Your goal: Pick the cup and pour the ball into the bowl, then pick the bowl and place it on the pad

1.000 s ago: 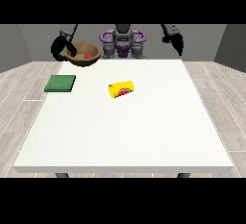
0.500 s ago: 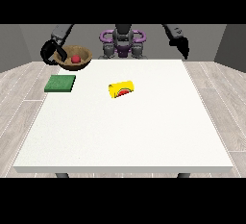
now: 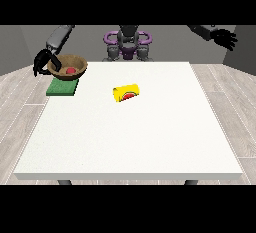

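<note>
A brown bowl [image 3: 68,62] with a red ball [image 3: 71,70] inside hangs just above the green pad [image 3: 62,87] at the table's far left. The hand at the view's left [image 3: 42,63] grips the bowl's left rim with curled fingers. A yellow cup [image 3: 126,93] lies on its side near the middle of the white table [image 3: 130,142]. The hand at the view's right [image 3: 224,38] is raised high off to the right of the table, fingers spread, holding nothing.
The robot's torso [image 3: 127,44] stands behind the table's far edge. Wooden floor surrounds the table on both sides.
The bowl with the ball has moved left and lower, from beside the robot's torso to over the green pad. The hand at the view's right has swung up and outward.
</note>
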Available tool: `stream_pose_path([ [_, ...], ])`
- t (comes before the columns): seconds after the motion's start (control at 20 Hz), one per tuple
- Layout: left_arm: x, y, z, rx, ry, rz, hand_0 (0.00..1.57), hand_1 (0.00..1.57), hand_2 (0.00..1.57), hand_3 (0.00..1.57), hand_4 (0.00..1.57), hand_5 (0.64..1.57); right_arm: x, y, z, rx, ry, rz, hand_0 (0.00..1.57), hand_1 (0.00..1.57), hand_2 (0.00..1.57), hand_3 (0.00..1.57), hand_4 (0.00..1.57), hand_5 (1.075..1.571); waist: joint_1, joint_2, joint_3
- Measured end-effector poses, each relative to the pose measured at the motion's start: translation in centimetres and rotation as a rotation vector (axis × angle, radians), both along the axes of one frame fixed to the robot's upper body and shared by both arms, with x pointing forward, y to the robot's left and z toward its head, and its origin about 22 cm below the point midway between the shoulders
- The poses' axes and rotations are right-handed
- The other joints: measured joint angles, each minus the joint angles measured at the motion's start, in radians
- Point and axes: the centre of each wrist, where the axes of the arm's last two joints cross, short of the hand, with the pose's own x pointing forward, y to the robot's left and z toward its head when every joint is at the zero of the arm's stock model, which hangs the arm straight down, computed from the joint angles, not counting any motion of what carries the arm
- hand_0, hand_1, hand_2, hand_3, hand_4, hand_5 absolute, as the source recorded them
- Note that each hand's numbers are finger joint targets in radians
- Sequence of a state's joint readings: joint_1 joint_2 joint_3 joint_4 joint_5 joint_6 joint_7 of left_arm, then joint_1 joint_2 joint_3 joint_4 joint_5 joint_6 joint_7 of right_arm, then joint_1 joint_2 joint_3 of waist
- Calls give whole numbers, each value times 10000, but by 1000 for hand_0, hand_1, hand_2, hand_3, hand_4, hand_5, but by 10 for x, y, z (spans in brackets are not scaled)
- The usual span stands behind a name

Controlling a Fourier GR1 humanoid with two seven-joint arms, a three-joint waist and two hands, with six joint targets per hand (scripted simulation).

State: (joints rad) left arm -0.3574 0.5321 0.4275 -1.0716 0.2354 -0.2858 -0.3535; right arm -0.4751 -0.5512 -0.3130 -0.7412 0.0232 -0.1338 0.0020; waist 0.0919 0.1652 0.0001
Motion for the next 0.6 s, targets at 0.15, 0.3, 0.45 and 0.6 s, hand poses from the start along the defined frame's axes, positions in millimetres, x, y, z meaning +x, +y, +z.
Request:
stream_pose_path([
  [0.15,-8,29,13,-123,-314,105,0,0,0,0,1209,1563,3,-1,4,13,-346,-105,1571,1571,1571,0,757,1567,-17,281,-2],
  [0.3,-14,47,22,-140,-546,207,0,0,0,0,1185,1559,8,0,8,84,-596,-270,1571,1571,1571,252,544,1561,-19,483,-1],
  [0.45,-11,47,35,-91,-947,122,0,0,0,0,1188,1558,4,-21,19,69,-890,-1116,1218,1218,1411,1299,0,1553,132,833,6],
  [0.6,-13,48,37,-45,-1017,45,0,0,0,0,1174,1548,2,-30,20,67,-739,-1503,614,614,681,1057,0,1520,233,958,2],
])
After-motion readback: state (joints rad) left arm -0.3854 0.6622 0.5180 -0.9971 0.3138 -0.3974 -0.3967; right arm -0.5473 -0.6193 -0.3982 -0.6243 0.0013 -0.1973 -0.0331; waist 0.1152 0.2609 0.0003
